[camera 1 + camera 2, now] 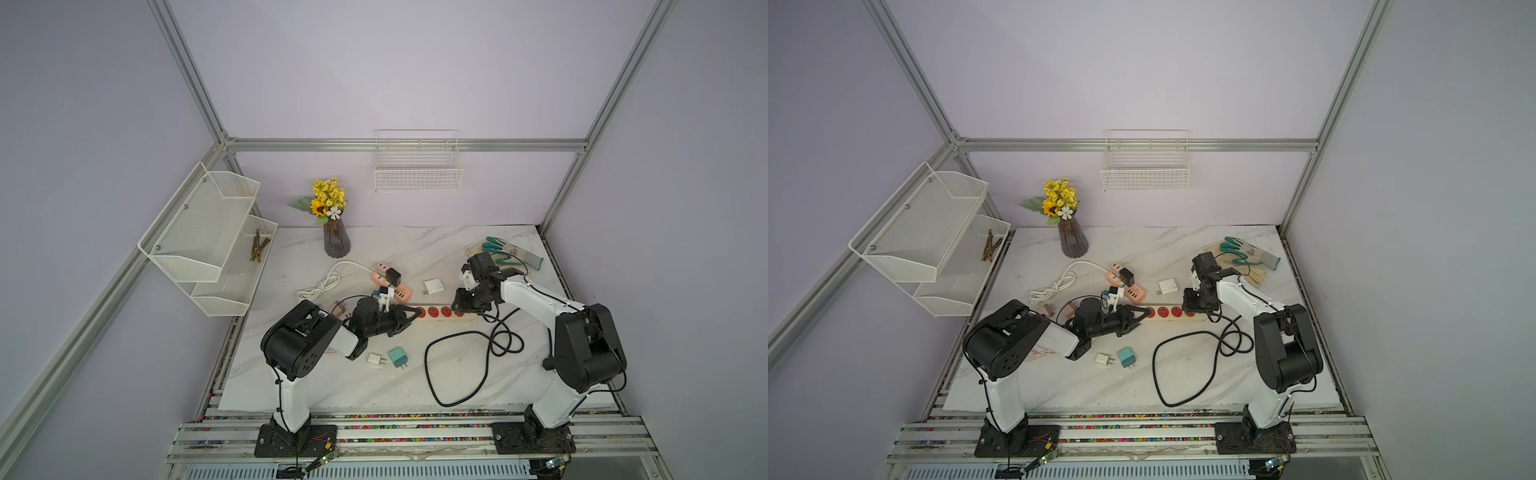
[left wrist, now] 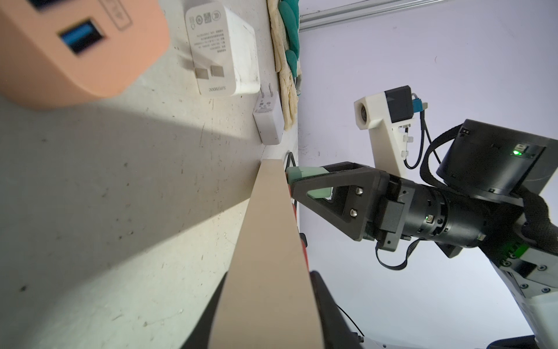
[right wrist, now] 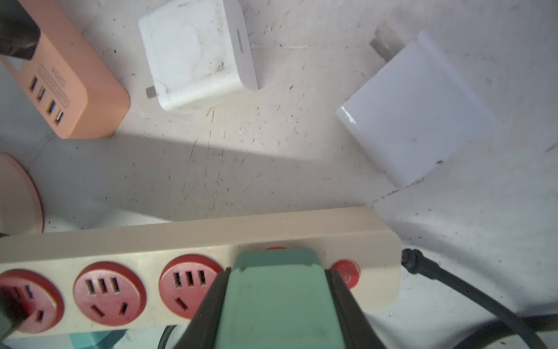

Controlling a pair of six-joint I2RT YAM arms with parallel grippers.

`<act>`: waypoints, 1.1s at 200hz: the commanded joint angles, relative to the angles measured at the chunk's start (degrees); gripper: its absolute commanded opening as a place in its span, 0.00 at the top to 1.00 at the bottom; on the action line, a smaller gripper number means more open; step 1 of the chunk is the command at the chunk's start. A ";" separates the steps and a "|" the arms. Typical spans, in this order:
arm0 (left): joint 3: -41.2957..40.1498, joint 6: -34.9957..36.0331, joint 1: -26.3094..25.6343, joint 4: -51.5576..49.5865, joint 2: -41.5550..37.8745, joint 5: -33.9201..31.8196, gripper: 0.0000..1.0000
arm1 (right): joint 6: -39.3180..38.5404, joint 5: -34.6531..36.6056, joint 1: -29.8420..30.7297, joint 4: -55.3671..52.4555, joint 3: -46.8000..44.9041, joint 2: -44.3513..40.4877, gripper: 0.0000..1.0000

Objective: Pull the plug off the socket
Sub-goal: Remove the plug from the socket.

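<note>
**A:** Where's the plug?
**B:** The green plug (image 3: 276, 302) sits in the strip (image 1: 440, 312), in the socket at the 3 o'clock end, just beside the red switch (image 3: 345, 272). It looks seated. A sliver of red socket shows behind it.
**A:** And the strip?
**B:** It's held up off the table (image 1: 332, 382), mid-table, running 9 to 3. The black cable (image 3: 437, 276) exits the 3 o'clock end and loops toward 5.
**A:** Right gripper?
**B:** The right gripper (image 1: 458, 309) stands over the plug. Both fingers (image 3: 347, 302) press against its sides, so it's clamped on the plug.
**A:** Left?
**B:** The left gripper (image 1: 415, 312) is at the strip's 9 o'clock end, with its jaws closed on the strip. One finger lies over the end socket.
**A:** What's between them?
**B:** Two bare red sockets.
**A:** Any clutter?
**B:** Two white chargers (image 3: 196, 54) lie at 12 of the strip, apart from it. A pink hub (image 3: 75, 99) is at 11, and a teal charger (image 1: 398, 357) is at 7.
</note>
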 commanded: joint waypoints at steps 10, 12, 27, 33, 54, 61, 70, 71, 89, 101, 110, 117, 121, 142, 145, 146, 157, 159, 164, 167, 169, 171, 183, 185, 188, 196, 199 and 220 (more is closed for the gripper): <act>-3.84 5.95 -0.16 -19.61 2.15 -6.09 1.00 | -0.14 -6.33 -4.17 3.01 0.59 -0.67 1.00; -3.84 6.00 -0.19 -19.72 2.15 -6.11 1.00 | -0.14 -6.75 -4.26 3.03 0.67 -0.65 1.00; -3.51 6.11 -0.20 -20.22 2.17 -6.12 1.00 | 0.18 -8.36 -4.37 3.09 1.21 -0.59 1.00; -3.44 6.19 -0.16 -20.48 2.18 -6.19 1.00 | 0.30 -8.70 -4.11 3.03 1.43 -0.65 1.00; -3.05 6.36 -0.20 -21.53 2.21 -6.15 1.00 | -0.51 -1.30 -0.04 -0.10 3.56 -0.86 1.00; -2.83 6.42 -0.20 -21.92 2.23 -6.31 1.00 | -1.11 0.77 1.12 -1.48 4.57 -0.62 1.00; -2.65 6.46 -0.15 -22.36 2.19 -6.38 1.00 | -1.53 3.02 1.72 -2.92 5.39 -0.51 1.00; -2.63 6.46 -0.18 -22.43 2.17 -6.39 1.00 | -1.54 3.48 1.72 -3.08 5.51 -0.51 1.00; -2.43 6.97 -0.20 -23.76 1.98 -6.54 1.00 | -1.83 9.02 1.55 -4.99 7.12 -0.50 1.00; -2.78 6.99 -0.19 -24.36 1.76 -6.97 1.00 | -1.72 9.45 0.59 -5.50 8.43 -0.48 1.00; -3.04 6.70 -0.13 -24.05 1.81 -7.03 1.00 | -1.57 6.36 -0.50 -5.14 8.86 -0.59 1.00; -3.13 6.57 -0.12 -24.07 1.90 -7.11 1.00 | -1.17 2.51 -1.74 -4.34 8.92 -0.83 1.00; -3.07 6.55 -0.03 -24.14 2.05 -7.11 1.00 | -1.01 0.42 -2.26 -3.79 8.75 -1.04 1.00; -2.69 6.72 -0.03 -24.70 2.15 -7.10 1.00 | -0.60 -4.28 -3.51 -3.27 9.20 -1.45 1.00; -2.69 6.79 -0.02 -24.71 2.22 -7.06 1.00 | -0.53 -4.92 -3.57 -3.24 9.32 -1.53 1.00; -2.69 6.80 -0.02 -24.66 2.18 -7.09 1.00 | -0.51 -5.14 -3.61 -3.24 9.32 -1.50 1.00; -2.61 6.81 -0.03 -24.65 2.29 -6.86 1.00 | -0.11 -9.94 -4.14 -2.32 9.08 -1.65 1.00; -2.54 6.81 -0.03 -24.67 2.32 -6.77 1.00 | 0.04 -10.84 -4.34 -2.12 9.01 -1.71 1.00; -2.47 6.81 0.04 -24.66 2.45 -6.67 1.00 | 0.43 -12.22 -4.43 -1.37 8.64 -1.90 1.00; -2.44 6.81 -0.02 -24.67 2.50 -6.65 1.00 | 0.55 -12.54 -4.51 -1.19 8.57 -1.94 1.00; -2.43 6.81 -0.03 -24.68 2.50 -6.67 1.00 | 0.65 -12.63 -4.45 -1.07 8.47 -1.98 1.00; -2.43 6.81 -0.01 -24.68 2.50 -6.67 1.00 | 0.70 -12.90 -4.51 -1.00 8.46 -2.08 1.00; -2.34 6.81 -0.03 -24.92 2.55 -6.74 1.00 | 1.04 -14.81 -4.72 -0.53 8.19 -2.12 1.00; -2.30 6.81 -0.01 -24.96 2.51 -6.76 1.00 | 1.08 -15.05 -4.81 -0.51 8.13 -2.12 1.00; -2.24 6.85 -0.03 -24.97 2.58 -6.76 1.00 | 1.15 -15.12 -4.87 -0.53 8.16 -2.13 1.00; -2.12 6.96 -0.03 -25.09 2.70 -6.75 1.00 | 1.18 -15.22 -4.99 -0.64 8.34 -2.04 1.00; -2.08 6.98 0.02 -25.18 2.81 -6.76 1.00 | 1.22 -15.43 -5.04 -0.58 8.34 -2.08 1.00; -1.79 6.99 -0.02 -25.63 2.94 -6.72 1.00 | 0.00 -9.60 -4.04 -3.38 9.78 -1.69 1.00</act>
